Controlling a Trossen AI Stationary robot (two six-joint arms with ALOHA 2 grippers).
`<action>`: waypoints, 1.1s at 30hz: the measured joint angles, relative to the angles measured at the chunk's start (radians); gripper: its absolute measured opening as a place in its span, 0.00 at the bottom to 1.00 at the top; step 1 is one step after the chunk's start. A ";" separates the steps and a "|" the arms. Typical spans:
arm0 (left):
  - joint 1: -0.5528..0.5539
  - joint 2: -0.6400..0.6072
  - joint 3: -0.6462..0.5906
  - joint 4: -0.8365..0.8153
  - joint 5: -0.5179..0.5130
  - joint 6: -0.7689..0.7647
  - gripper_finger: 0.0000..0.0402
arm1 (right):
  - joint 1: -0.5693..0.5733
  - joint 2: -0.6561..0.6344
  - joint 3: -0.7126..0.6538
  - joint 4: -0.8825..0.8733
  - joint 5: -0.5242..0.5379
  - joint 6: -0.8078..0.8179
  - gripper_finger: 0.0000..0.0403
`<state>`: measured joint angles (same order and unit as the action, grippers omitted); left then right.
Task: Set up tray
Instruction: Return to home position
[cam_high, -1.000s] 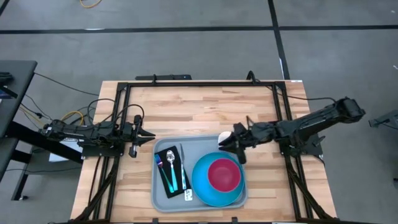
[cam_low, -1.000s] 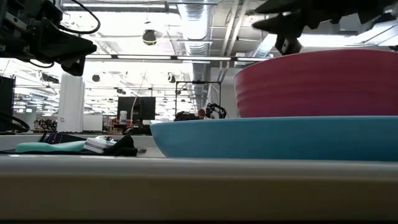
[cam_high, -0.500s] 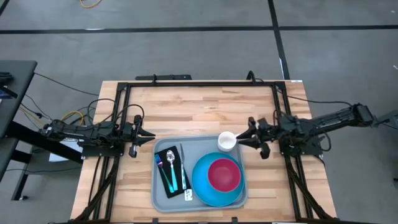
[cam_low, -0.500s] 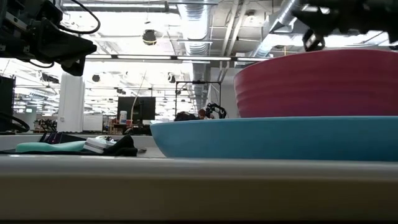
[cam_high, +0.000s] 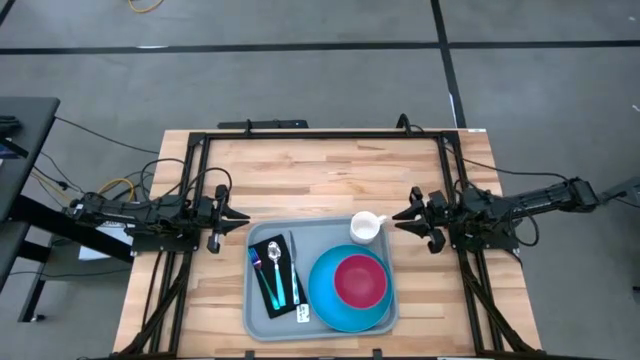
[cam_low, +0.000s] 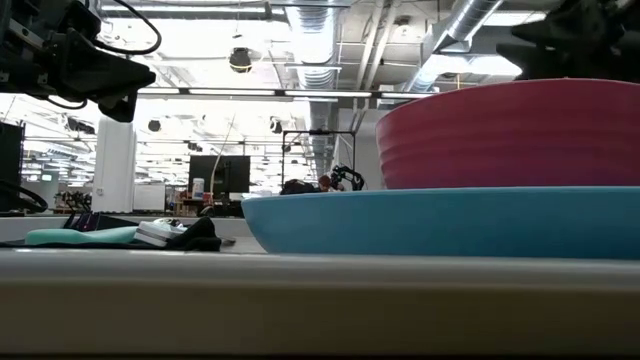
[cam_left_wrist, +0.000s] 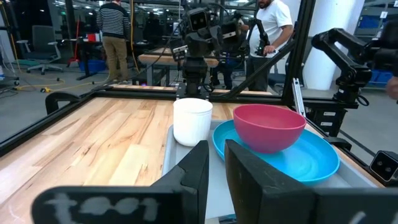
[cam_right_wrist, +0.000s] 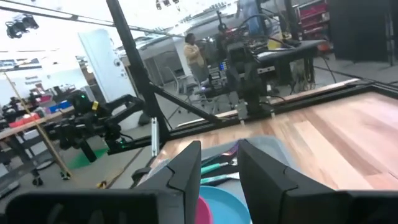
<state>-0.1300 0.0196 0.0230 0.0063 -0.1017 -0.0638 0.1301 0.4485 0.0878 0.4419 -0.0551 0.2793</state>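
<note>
Near the front edge of the wooden table (cam_high: 330, 170), grey-blue tray (cam_high: 322, 236) carrying a blue plate (cam_high: 325, 295) with pink bowl (cam_high: 359, 280), black napkin (cam_high: 263, 247) under cutlery, white cup (cam_high: 365, 227) farthest back. Beyond, left gripper (cam_high: 240, 222) off the tray's left corner, right gripper (cam_high: 398, 216) near the cup, not touching. Both slightly parted, gripping nothing.

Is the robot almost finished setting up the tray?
Nearly. Done: the tray holds the blue plate with the pink bowl on it, the white cup, and the black napkin with the cutlery on it. In hand: nothing; the left hand and right hand are open and empty, either side of the tray. Left: probably only parking the arms.
</note>
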 joint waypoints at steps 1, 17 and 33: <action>0.000 0.000 0.000 0.000 0.000 0.000 0.10 | -0.003 -0.013 -0.013 -0.001 0.000 0.001 0.24; 0.000 0.000 0.000 0.000 0.000 0.000 0.10 | -0.015 -0.205 -0.080 -0.162 0.035 -0.094 0.24; 0.000 0.000 0.000 0.000 0.000 0.000 0.10 | -0.015 -0.239 -0.068 -0.454 0.107 -0.341 0.24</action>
<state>-0.1300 0.0196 0.0231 0.0063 -0.1017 -0.0638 0.1150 0.2092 0.0200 -0.0120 0.0517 -0.0616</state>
